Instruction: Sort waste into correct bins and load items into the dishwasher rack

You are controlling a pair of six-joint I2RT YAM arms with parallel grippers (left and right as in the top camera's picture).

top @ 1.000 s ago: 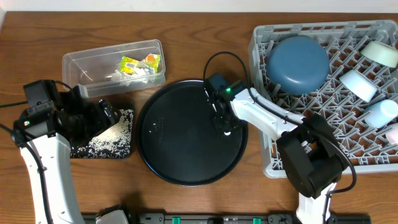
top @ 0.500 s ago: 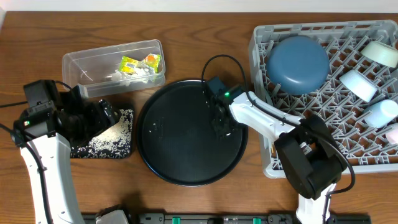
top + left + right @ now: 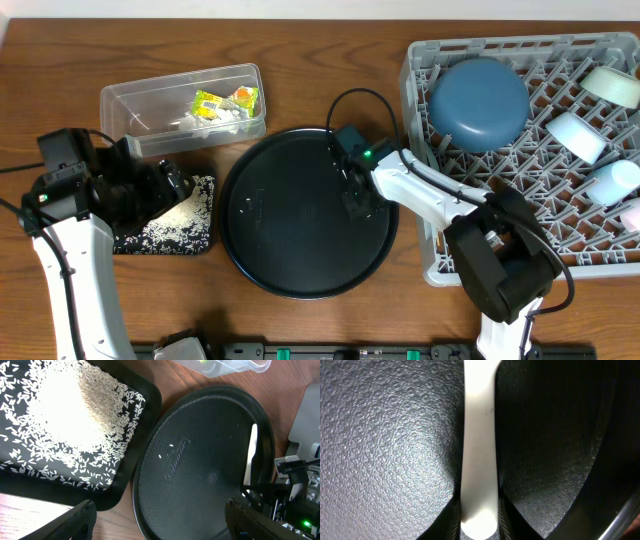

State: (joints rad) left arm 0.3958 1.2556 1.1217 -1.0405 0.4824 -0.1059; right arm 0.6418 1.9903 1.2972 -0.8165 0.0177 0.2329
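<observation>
Beside the dishwasher rack, on the round black tray, the right gripper had just pinched shut around the handle of the white spoon. The spoon lay flat there, so a lift toward the rack seemed next. The left gripper hung spread wide, empty.

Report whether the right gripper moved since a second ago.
No. The right gripper stayed in place over the round black tray, closing on the white spoon.

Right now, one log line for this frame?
right gripper: shut on white spoon handle | white spoon: on round black tray | left gripper: open, empty | step: spoon pickup
</observation>
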